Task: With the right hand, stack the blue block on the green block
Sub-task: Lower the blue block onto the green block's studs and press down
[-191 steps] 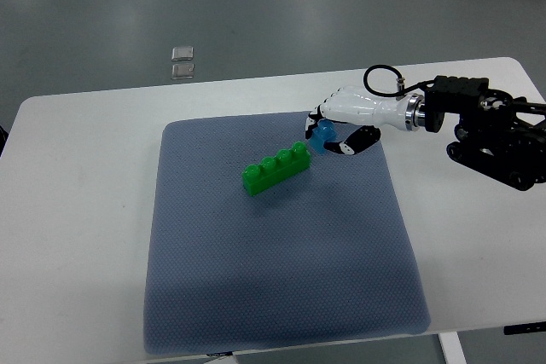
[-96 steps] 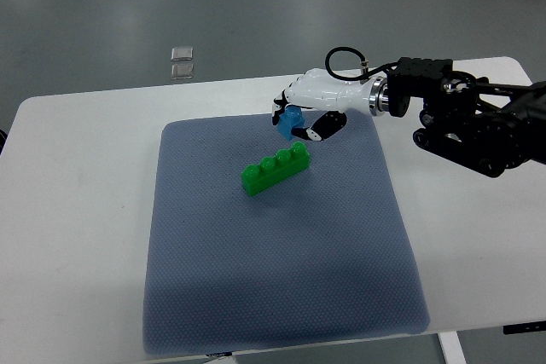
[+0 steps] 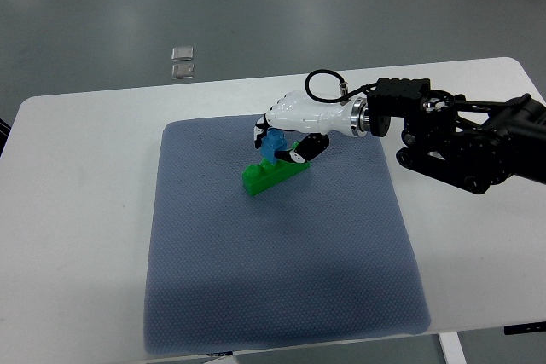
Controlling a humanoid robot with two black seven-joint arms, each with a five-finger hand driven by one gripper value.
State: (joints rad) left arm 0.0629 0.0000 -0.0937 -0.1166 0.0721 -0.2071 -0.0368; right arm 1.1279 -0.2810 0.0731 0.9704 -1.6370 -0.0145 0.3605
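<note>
R hand: white-shelled robot hand w/ black fingertips (image 3: 281, 130), arm in from right edge over far-right of table. Fingers curled round small blue plastic block (image 3: 274, 144), thumb on its right side, other fingers on left/far side. Closed grip, block held.
Blue block: in R hand's grasp, sitting directly over the green block, approx mid-to-right of its length. Looks to be touching the stud row; can't tell if pressed home.
Green block: long bright-green plastic studded brick (image 3: 271, 176), lying on mat, far-centre area, angled w/ left end nearer, right end farther. Right end partly hidden under thumb.
Mat: grey-blue textured fabric mat (image 3: 281, 270), covers centre of table.
Table: white rounded-corner tabletop (image 3: 77, 210), grey floor beyond far edge.
R arm: black wrist/forearm assy (image 3: 452, 138) w/ looped black cable (image 3: 322, 84) at wrist.
Floor: two small clear squares (image 3: 182, 61) on floor, far-left of table.
</note>
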